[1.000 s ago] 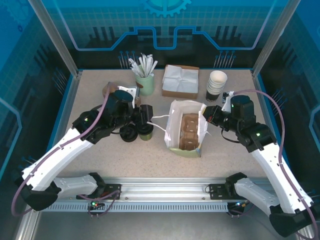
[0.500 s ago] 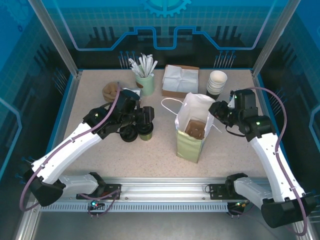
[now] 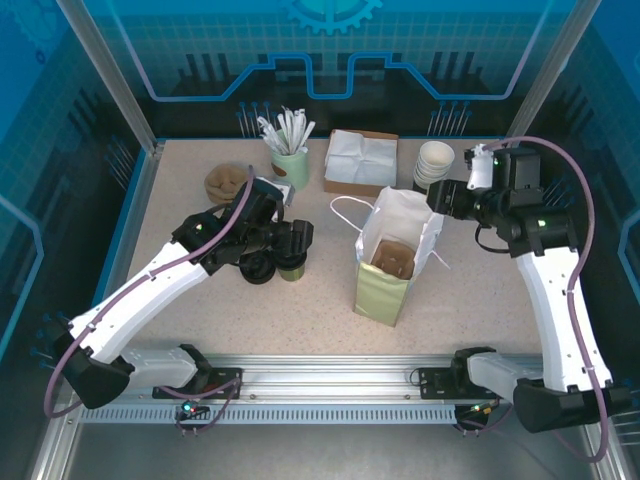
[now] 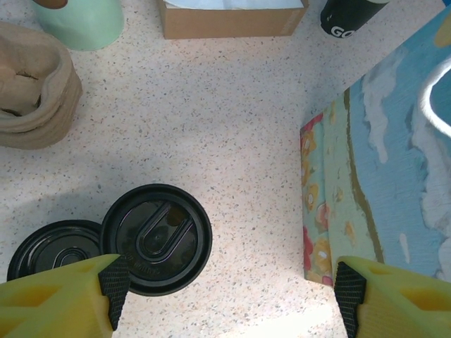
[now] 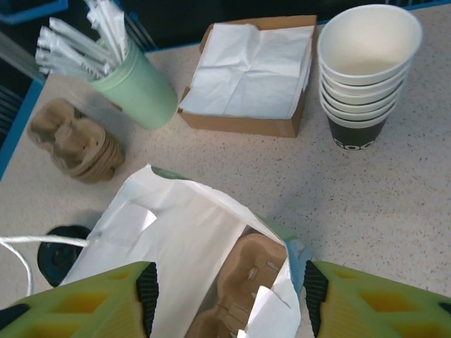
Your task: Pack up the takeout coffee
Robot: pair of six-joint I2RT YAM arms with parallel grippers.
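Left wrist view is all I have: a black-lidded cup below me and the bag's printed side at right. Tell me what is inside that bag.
Observer: The white paper bag stands upright with its top open. A brown cardboard cup carrier sits inside it, and I see no cup in there.
Operator: Report the right gripper.
Observer: The right gripper hangs over the bag's open top with its jaws apart.
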